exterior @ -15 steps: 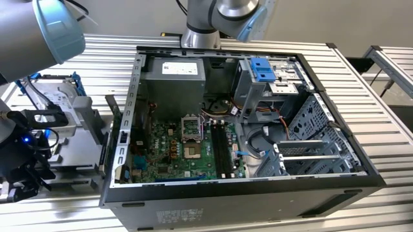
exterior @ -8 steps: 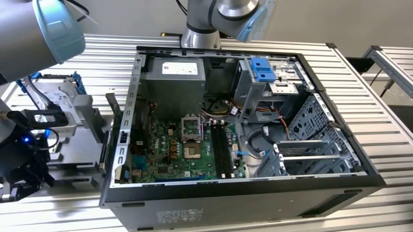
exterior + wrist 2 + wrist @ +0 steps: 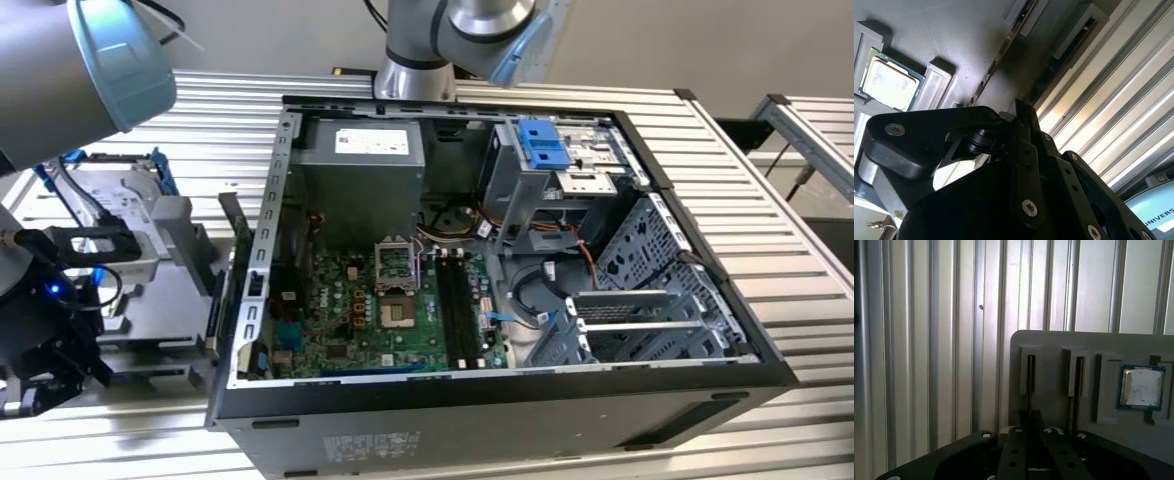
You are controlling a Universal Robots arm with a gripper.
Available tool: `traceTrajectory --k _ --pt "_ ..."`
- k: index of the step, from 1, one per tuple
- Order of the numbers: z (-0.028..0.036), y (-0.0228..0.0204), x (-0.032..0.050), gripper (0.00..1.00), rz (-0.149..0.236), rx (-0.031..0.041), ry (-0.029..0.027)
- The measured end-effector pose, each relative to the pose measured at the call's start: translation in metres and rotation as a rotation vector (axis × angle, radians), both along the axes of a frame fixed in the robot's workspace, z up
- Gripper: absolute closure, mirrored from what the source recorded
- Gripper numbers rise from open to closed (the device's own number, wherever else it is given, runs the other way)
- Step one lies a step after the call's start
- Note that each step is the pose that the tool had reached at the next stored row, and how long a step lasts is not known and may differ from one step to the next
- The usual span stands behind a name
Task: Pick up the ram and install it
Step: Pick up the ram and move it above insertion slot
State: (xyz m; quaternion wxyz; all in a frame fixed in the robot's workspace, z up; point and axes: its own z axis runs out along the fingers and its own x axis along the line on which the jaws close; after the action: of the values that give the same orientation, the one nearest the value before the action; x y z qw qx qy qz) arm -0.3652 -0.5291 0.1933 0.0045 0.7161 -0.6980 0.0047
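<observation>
On the ribbed metal tabletop (image 3: 787,230), toward its edge at the exterior view's left, lies a flat grey plastic holder (image 3: 1054,340) with upright slots. The ram (image 3: 1030,376), a thin dark stick seen edge-on, stands in one of those slots, and in the second wrist view it shows as a narrow brownish line (image 3: 999,57). A similar thin strip (image 3: 1076,376) fills the neighbouring slot. Beyond that, a small square silver processor chip (image 3: 1140,387) with a green border rests in its own recess of the holder.

The black end effector (image 3: 1029,416) hangs just over the slot that holds the ram, its tip at the stick's near end. Whether it is clenched on the stick or released cannot be told.

Beside the holder on the tabletop sits an open black computer case (image 3: 481,425), its green motherboard (image 3: 347,300) exposed. A silver hard drive with blue brackets (image 3: 120,200) lies near the holder.
</observation>
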Motion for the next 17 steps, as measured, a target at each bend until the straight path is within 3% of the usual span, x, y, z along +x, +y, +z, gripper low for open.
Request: traceTrajectory --k 8,17 --pt "0.0015 0.0001 0.0000 1.00 0.000 -0.0001 0.0002" --pt "0.0209 0.0001 0.0000 1.00 0.000 0.0000 0.0000"
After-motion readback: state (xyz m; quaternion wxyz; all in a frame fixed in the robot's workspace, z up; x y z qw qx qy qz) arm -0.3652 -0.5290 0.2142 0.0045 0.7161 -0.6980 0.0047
